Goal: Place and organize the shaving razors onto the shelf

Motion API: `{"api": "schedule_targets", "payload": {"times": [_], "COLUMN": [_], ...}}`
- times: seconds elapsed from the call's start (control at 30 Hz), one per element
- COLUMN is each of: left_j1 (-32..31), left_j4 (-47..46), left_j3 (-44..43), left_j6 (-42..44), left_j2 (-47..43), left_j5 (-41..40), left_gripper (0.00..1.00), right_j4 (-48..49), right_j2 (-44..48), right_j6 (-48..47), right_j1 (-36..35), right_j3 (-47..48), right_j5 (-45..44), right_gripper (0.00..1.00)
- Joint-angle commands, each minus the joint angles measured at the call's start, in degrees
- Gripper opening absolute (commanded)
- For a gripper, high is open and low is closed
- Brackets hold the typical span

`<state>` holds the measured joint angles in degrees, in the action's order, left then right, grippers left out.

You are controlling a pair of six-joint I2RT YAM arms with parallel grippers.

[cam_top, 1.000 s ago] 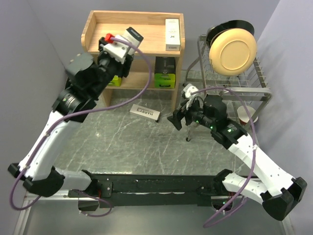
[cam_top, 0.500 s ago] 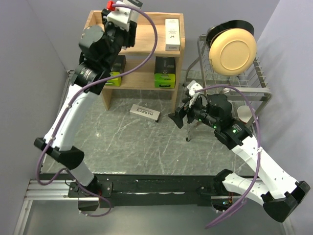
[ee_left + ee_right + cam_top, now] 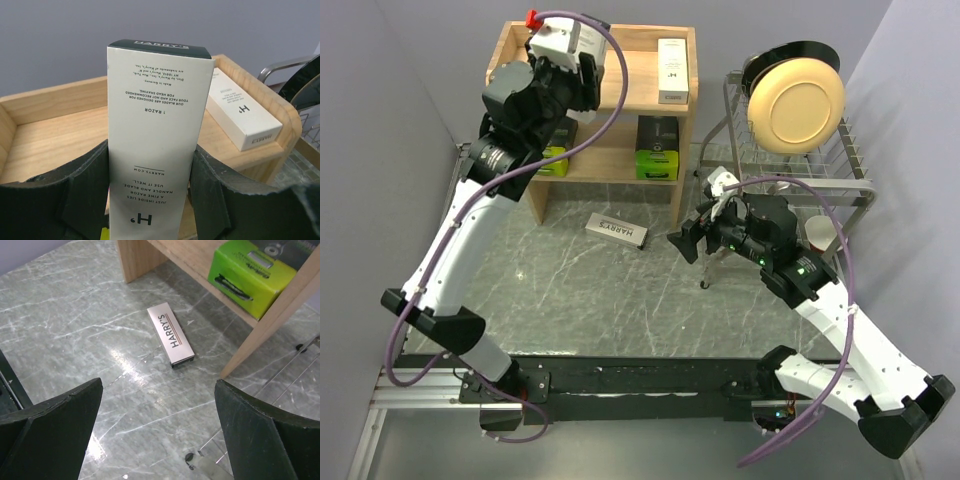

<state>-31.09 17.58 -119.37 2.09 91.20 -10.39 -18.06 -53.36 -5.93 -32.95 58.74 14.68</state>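
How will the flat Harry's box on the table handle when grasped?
The Harry's box looks like thin cardboard, so probably light and crushable. Lying flat on the glossy tabletop, it likely slides rather than tips. Flat-sided, so rolling seems unlikely.

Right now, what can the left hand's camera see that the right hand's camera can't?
Only the left wrist view shows a white razor box clamped in the left gripper, and a second white box lying on the top tier of the shelf. Only the right wrist view shows a Harry's box lying flat on the table, a lime-green pack on the lower tier, and the right gripper open and empty. Both views show the wooden shelf, with dark fingers along the bottom of the picture.
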Motion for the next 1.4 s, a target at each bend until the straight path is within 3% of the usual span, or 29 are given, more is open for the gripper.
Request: {"api": "schedule_targets", "payload": {"times": [0.0, 0.47, 0.9, 1.0, 1.03, 1.13, 1.37], "left_j1": [-0.02, 2.17, 3.23, 3.23, 3.14, 3.23, 2.97], "left_j4": [-1.32, -1.59, -2.64, -3.08, -3.43, -6.23, -10.19], "left_j3": [1.51, -3.15, -14.92, -17.99, -18.44, -18.62, -19.42], "left_j6": [-1.73, -1.65, -3.49, -4.54, -4.81, -5.69, -4.11], "left_j2": [-2.52, 5.21, 16.98, 18.92, 19.02, 18.23, 13.58], "left_j5": [-0.50, -0.33, -1.47, -1.82, -2.00, -1.83, -3.14], "left_gripper": [0.28, 0.30, 0.33, 0.44, 0.57, 0.77, 0.91], "right_j4": [2.86, 2.86, 3.12, 3.12, 3.12, 3.21, 3.74], "right_j2": [0.28, 0.10, 0.72, 0.80, 0.72, 0.98, 0.98], "right_j6": [1.54, 1.63, 2.77, 3.21, 3.38, 3.91, 5.14], "right_j1": [0.61, 1.22, 3.15, 3.77, 3.86, 4.38, 5.53], "right_j3": [-0.56, -0.82, -2.66, -3.02, -3.02, -3.11, -3.63], "right_j5": [0.79, 0.09, 0.62, 0.70, 0.88, 1.05, 1.85], "right_gripper": [1.00, 1.00, 1.00, 1.00, 1.00, 1.00, 1.00]}}
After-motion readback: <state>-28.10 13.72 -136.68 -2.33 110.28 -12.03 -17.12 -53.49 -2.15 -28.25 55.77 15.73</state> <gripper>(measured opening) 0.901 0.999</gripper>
